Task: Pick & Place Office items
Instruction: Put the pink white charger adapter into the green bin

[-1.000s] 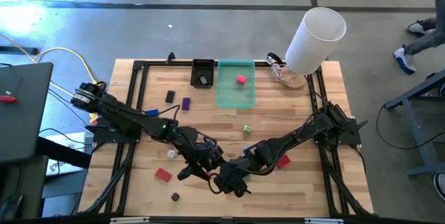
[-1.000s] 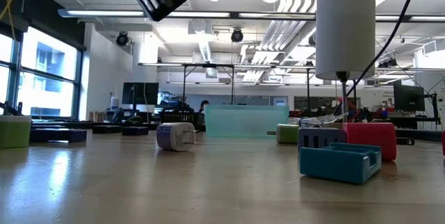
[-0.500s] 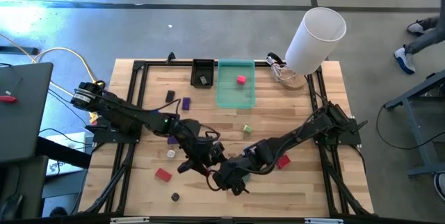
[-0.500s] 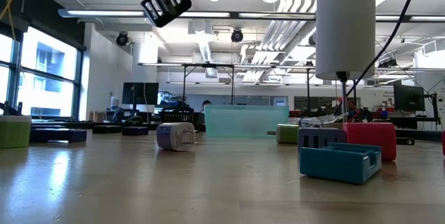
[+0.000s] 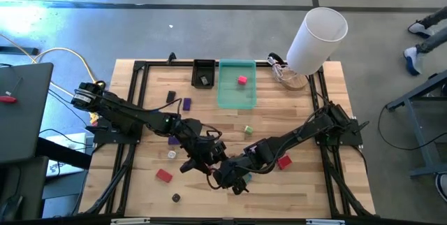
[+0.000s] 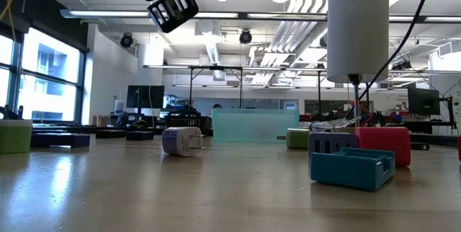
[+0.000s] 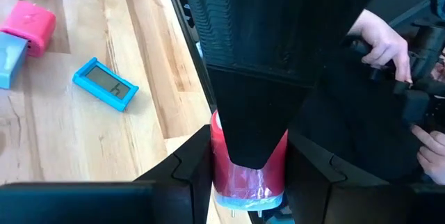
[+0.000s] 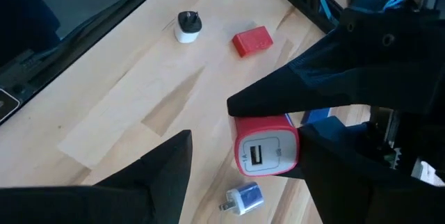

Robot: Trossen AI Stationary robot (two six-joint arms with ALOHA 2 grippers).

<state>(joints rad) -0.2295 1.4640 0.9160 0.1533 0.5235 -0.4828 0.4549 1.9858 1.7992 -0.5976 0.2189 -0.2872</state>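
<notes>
**Handover over the desk's near middle, most pieces still loose**

The two arms meet well above the near middle of the desk (image 5: 140, 176); the left hand (image 5: 208, 156) grips a red block with a pale teal end (image 7: 248, 175), its fingers narrowed on either side of it; the right wrist view shows the same piece, a red charger-like block (image 8: 268, 154), lying between the right hand's (image 5: 227, 177) spread fingers, which stand wide and do not look closed on it yet; I judge this a pass from one hand to the other, or a shared grip being set up.

Done so far, by how things lie: one pink piece (image 5: 242, 80) sits in the translucent green tray (image 5: 236, 100), and one dark piece (image 5: 203, 80) in the small black tray (image 5: 204, 65).

Left: a red block (image 5: 163, 175), a white plug (image 5: 172, 154), a small black-and-white plug (image 5: 175, 198), a purple piece (image 5: 187, 104), a black piece (image 5: 170, 96), a green block (image 5: 248, 130) and another red block (image 5: 283, 161) all lie loose on the desk; the task looks early, well under half.
</notes>
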